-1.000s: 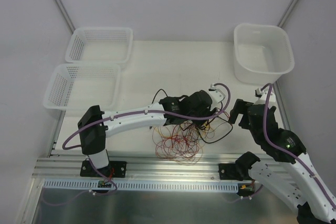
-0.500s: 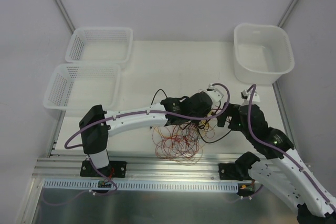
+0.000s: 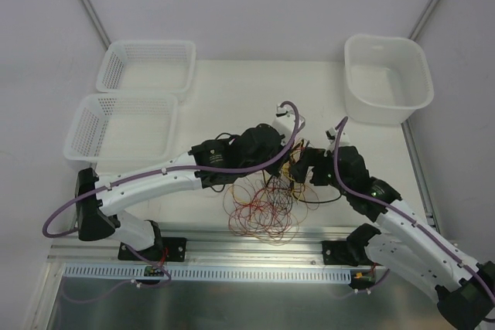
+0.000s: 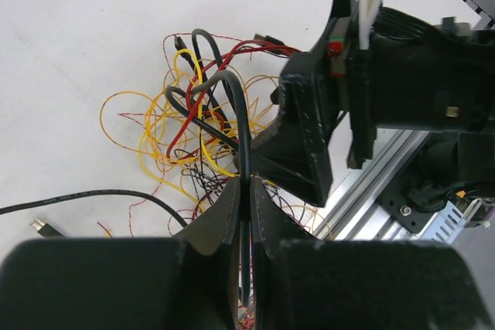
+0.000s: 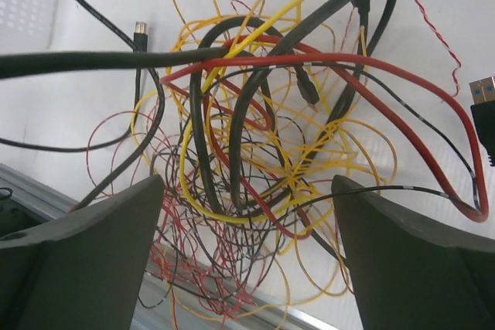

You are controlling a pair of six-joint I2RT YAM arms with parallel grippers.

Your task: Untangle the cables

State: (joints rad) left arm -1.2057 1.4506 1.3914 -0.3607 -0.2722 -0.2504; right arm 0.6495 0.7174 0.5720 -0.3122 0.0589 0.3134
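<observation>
Our left gripper (image 4: 244, 191) now pinches a dark cable (image 4: 241, 121) — the right gripper (image 5: 247, 183) arrives, jaws wide — so pulling apart can begin.

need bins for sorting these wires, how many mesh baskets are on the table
2. One mesh basket sits at the far left; the second mesh basket is just nearer than it. The white tub at far right is solid-walled. None seems hidden.
</observation>
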